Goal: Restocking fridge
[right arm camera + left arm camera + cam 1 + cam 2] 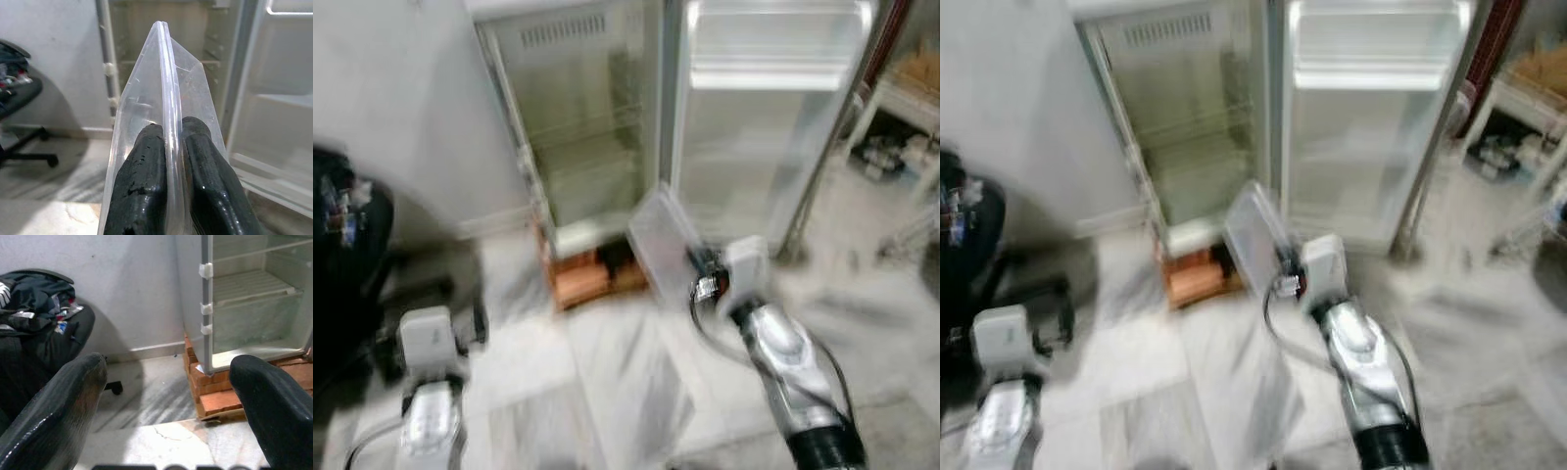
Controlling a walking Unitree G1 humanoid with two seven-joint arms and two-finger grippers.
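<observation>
The clear plastic container point(164, 112) is up in the air in front of the open fridge point(582, 127), pinched edge-on by the right gripper point(168, 147), its jaws clamped on the container's rim with one black finger point(142, 181) on each side of the thin plastic wall. In the head views the container point(663, 240) is tilted, held out at the end of the right arm point(783, 357), just short of the fridge's bottom edge and level with the gap between cabinet and door. The head views are blurred, so finer detail on the container cannot be made out.

Behind it the fridge stands with its door point(769, 108) swung wide to the right, a white door shelf point(769, 73) across the top. Inside, wire shelves point(249, 286) are bare and the lower floor of the cabinet shows pale. The fridge sits raised on red bricks point(215, 391) on the marble floor point(607, 382).

Over on the left, the left gripper point(168, 396) hangs low above the floor, jaws wide apart and holding nothing, pointing towards the fridge's left side and the bricks. Further left, against the grey wall point(127, 289), a black office chair point(44, 338) is piled with dark clothes point(36, 298). Off to the far right, a white shelving unit point(906, 117) holds clutter.
</observation>
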